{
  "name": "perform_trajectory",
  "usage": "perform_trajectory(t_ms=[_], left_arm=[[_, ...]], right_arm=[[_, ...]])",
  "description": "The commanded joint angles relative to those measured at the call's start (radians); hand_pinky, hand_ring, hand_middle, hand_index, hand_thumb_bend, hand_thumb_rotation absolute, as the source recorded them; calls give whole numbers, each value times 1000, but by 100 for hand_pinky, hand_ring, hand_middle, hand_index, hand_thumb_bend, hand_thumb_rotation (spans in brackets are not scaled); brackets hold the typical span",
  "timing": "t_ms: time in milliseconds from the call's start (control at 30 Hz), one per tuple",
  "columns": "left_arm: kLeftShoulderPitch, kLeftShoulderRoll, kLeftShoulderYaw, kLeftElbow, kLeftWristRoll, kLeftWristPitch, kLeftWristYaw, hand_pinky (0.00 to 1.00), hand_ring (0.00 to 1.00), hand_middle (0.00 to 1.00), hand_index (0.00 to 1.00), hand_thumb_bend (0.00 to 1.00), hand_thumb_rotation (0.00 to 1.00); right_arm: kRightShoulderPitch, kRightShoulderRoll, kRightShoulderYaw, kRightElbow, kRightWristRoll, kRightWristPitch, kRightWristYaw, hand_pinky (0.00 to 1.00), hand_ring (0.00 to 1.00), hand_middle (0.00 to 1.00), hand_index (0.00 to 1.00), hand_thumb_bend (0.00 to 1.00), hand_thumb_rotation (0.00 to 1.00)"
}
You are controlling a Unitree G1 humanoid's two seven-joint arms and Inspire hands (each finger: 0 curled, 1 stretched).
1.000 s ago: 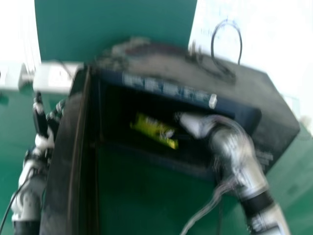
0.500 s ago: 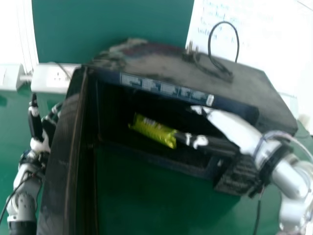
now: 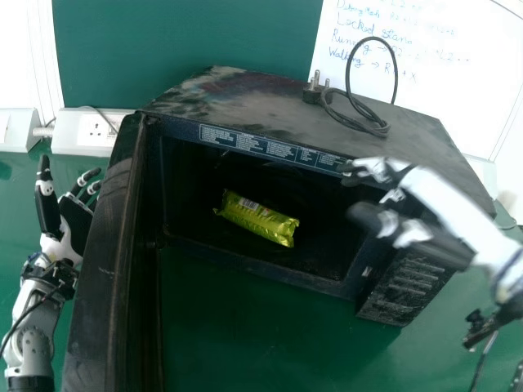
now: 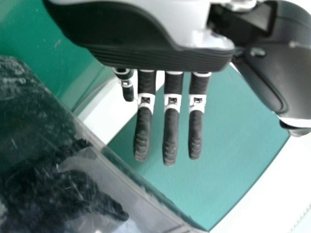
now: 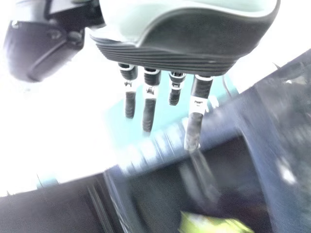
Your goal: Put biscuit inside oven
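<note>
We see one yellow-green biscuit packet [image 3: 257,219], lying aslant inside one black, dusty, open-doored microwave oven [image 3: 253,108].

1. Black boxy metal oven [image 3: 270,102] on the smooth green table [image 3: 253,343], opening toward the robot.
2. Yellow-green oblong glossy biscuit packet [image 3: 257,218] inside oven, on its floor, long side slanting across.
3. Black flat rectangular door [image 3: 102,269] swung out at oven's left side, running toward the robot.
4. Black looped cable [image 3: 365,126] on oven's top, right of middle.
5. White rectangular plastic socket box [image 3: 86,131] left of oven, beyond the door.
6. White flat board [image 3: 458,73] behind oven, to the right.
7. Black-and-white jointed left hand [image 3: 75,220] left of door; black-and-white jointed right hand [image 3: 425,192] by opening's right side.
</note>
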Motion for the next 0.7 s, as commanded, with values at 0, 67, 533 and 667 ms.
perform_trajectory(t_ms=[0,67,533,667], left_arm=[[25,13,3,-19,-22,-12,-42,25,34,44,49,52,9],[33,18,5,-28,-34,-15,-70,25,33,43,49,52,9],[66,119,-71,-93,-150,83,-391,23,29,37,49,52,9],[69,145,-96,-101,-144,95,-450,21,28,36,49,52,9]], right_arm=[[-17,23,-39,36,46,-29,-67,34,49,58,71,85,40],[-33,51,-39,68,37,-96,-146,29,41,49,66,77,45],[-76,167,-28,135,-72,-230,-624,14,18,31,54,65,53],[-95,162,-47,182,-44,-231,-678,13,17,32,54,70,54]])
